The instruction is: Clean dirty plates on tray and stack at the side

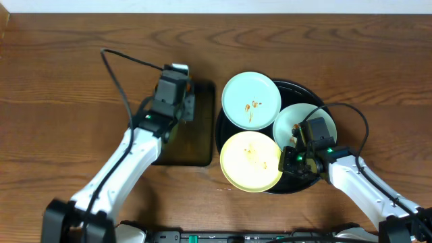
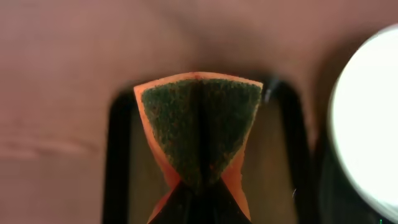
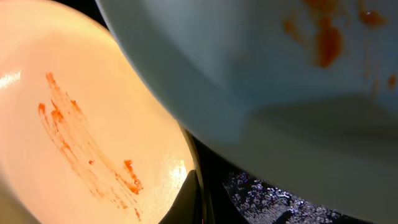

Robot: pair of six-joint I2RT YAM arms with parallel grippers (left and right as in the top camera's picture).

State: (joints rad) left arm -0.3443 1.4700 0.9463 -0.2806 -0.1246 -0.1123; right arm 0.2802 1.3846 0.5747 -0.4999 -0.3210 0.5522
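The round black tray holds three plates. One mint-blue plate with sauce spots lies at its upper left, another mint-blue plate at the right, and the yellow plate with sauce streaks at the front. My right gripper is shut on the yellow plate's right rim. The right wrist view shows a finger on that rim, the smeared yellow plate and a mint-blue plate. My left gripper is shut on a folded green-and-orange sponge at its jaws.
A rectangular black tray lies left of the round tray, under my left gripper, and it also shows in the left wrist view. Bare wooden table surrounds both trays. Arm cables loop over the table.
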